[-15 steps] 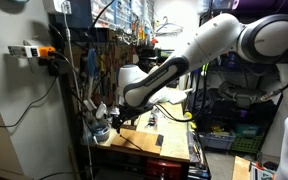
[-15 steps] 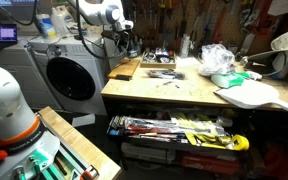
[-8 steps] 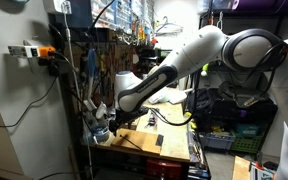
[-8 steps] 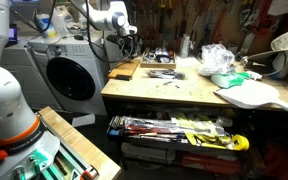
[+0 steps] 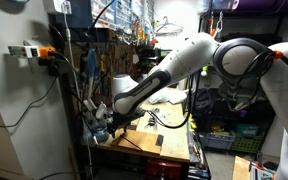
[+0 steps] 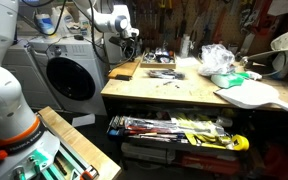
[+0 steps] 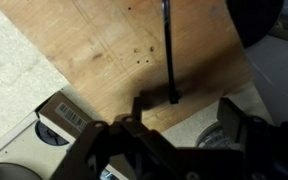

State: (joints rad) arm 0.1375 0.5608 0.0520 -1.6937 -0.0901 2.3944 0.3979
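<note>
The thin black rod [image 7: 169, 50] lies flat on the wooden board [image 7: 94, 50], running away from you up the wrist view. Its near end stops close to the board's edge and just in front of the gripper [image 7: 184, 108]. Your gripper is spread wide with nothing in it, one finger on each side of that near end, and the rod sits closer to one finger than the other. The rod looks slim, stiff and light, and probably smooth, so expect it to roll or skate on the wood if one pad reaches it first. It offers very little height, so the pads would need to come almost down to the board and close across the shaft a little way in from the tip. What kind of tool it is cannot be made out. Just past the board's edge sits a box with a barcode label [image 7: 62, 118]. In an exterior view the gripper [image 6: 129, 45] hangs over the board at the end of the workbench [image 6: 184, 95], next to the washing machine [image 6: 69, 75].
</note>
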